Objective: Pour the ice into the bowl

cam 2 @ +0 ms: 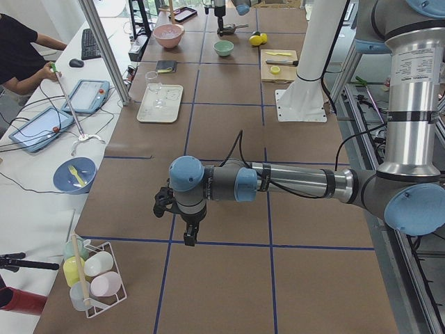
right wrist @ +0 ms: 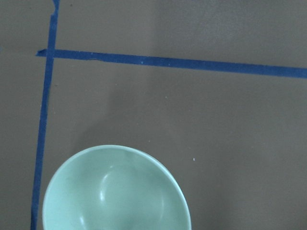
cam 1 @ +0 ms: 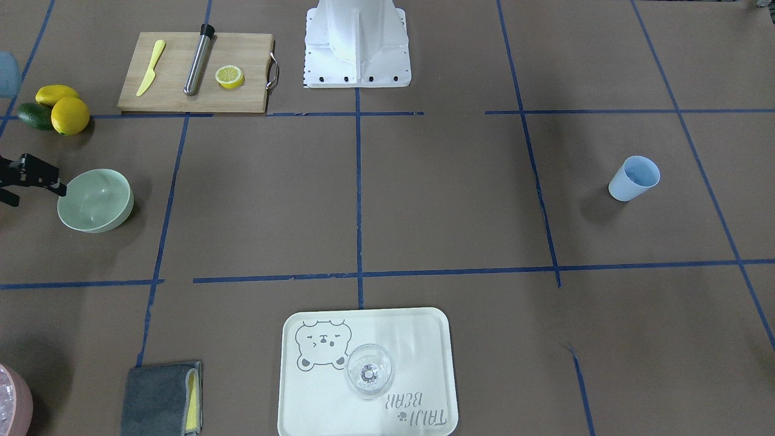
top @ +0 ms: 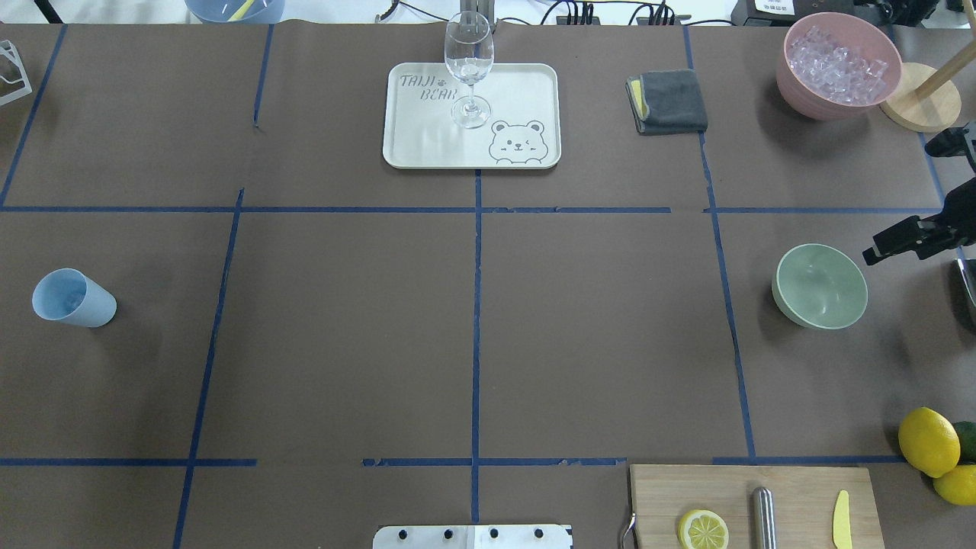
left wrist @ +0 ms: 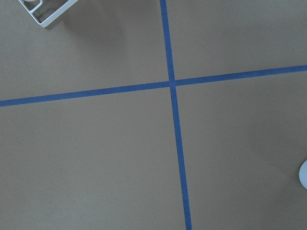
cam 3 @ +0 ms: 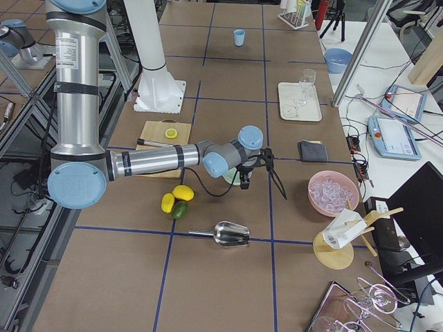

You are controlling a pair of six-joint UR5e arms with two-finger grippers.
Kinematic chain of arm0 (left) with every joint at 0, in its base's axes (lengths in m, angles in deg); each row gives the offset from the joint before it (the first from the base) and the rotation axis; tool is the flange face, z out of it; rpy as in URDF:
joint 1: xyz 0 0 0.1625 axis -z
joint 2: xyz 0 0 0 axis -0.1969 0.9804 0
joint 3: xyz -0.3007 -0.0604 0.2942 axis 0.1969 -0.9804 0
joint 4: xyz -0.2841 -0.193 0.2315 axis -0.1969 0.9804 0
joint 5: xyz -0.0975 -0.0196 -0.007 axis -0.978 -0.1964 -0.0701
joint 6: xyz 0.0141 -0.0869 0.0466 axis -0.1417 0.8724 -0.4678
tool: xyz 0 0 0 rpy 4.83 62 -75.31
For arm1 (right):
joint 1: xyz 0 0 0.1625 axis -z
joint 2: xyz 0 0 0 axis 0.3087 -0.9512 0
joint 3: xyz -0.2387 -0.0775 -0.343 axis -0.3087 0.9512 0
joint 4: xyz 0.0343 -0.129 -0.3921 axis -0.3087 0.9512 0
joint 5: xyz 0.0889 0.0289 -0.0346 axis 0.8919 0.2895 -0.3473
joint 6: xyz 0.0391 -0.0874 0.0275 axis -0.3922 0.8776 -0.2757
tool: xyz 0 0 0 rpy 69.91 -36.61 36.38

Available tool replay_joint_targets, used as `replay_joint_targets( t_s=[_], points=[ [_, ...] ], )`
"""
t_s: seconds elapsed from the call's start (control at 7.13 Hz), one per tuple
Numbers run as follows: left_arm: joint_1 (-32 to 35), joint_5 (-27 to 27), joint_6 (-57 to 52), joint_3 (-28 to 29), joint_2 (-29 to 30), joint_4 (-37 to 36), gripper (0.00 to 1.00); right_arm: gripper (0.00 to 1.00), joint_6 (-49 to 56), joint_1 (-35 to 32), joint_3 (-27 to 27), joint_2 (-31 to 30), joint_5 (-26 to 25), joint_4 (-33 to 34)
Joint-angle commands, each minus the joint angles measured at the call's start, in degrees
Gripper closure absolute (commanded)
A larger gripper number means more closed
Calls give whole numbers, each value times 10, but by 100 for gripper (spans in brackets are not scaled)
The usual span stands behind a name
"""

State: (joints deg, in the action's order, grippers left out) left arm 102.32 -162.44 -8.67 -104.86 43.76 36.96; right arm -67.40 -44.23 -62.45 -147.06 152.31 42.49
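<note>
Here, nearest the robot's base in the overhead view, you have the cutting board (top: pixel 793 488) at the lower right. It carries a lemon half (top: pixel 702 528), a metal rod (top: pixel 762 515) and a yellow knife (top: pixel 841 518). Farther out, at the right middle, the bowl (top: pixel 821 286) stands upright and empty. The right hand (top: pixel 911 238) hovers near its rim at the frame's right edge. That edge cuts the hand off, so you cannot tell how far its fingers are spread.

Level with the bowl, at the far left, stands the blue cup (top: pixel 72 299); it is empty. At the top, a clear glass (top: pixel 468 69) stands on the tray (top: pixel 427 145), with a folded grey cloth (top: pixel 669 101) to its right. The ice (top: pixel 837 59) fills the pink container (top: pixel 816 107) in the upper right corner, well apart from the bowl.

The left hand (cam 2: pixel 186 233) shows only in the left side view, hanging over the desk (cam 2: pixel 229 278); its spread cannot be judged. The desk is brown, gridded with blue tape (top: pixel 476 305). At that view's upper left a person (cam 2: pixel 17 49) sits by two tablets (cam 2: pixel 87 95).
</note>
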Motion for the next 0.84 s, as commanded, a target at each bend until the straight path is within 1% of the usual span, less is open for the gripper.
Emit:
replay_joint_targets(
  t_s=[0.0, 0.14, 0.28, 0.42, 0.56, 0.7],
  points=[
    [-1, 0, -3, 1, 0, 1, 0, 0, -81, 46, 27, -18, -45, -95],
    [0, 0, -3, -1, 0, 1, 0, 0, -82, 53, 39, -16, -54, -96],
    [0, 0, -3, -1, 0, 1, 0, 14, -83, 74, 50, -13, -84, -96],
    [0, 0, -3, -2, 0, 1, 0, 90, -82, 78, 58, -13, -87, -97],
    [0, 0, -3, -4, 0, 1, 0, 100, -83, 77, 57, -14, -86, -97],
    [0, 0, -5, -4, 0, 2, 0, 100, -83, 76, 55, -14, -85, -97]
  ],
)
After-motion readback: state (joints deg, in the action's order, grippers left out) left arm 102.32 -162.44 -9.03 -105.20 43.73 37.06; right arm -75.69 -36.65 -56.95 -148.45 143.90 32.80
